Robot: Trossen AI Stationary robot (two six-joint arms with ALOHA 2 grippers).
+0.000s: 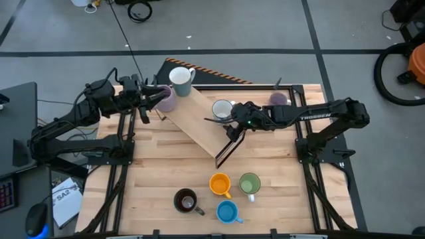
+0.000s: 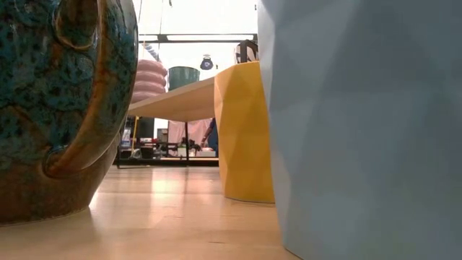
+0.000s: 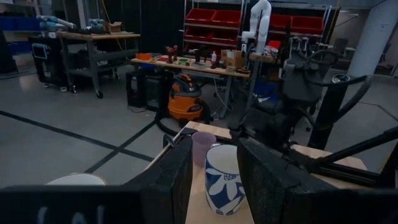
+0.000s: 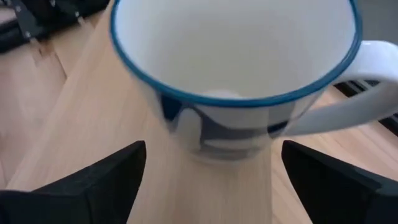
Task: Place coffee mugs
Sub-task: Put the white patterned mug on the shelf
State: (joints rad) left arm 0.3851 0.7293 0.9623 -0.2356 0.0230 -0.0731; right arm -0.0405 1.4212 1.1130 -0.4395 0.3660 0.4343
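Butcher-block bench (image 1: 166, 166) carries a tilted wooden plank (image 1: 199, 119). On the plank, right gripper (image 1: 226, 123) stands spread around a blue-rimmed white mug (image 1: 222, 108); left gripper (image 1: 154, 99) hovers part open near a lilac mug (image 1: 166, 99) at its upper end.

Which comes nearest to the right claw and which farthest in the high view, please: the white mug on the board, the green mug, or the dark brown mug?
From the right claw:
1. White mug, on the board right beside the claw.
2. Green mug, toward the table's front.
3. Dark brown mug, front, further toward the left arm's side.
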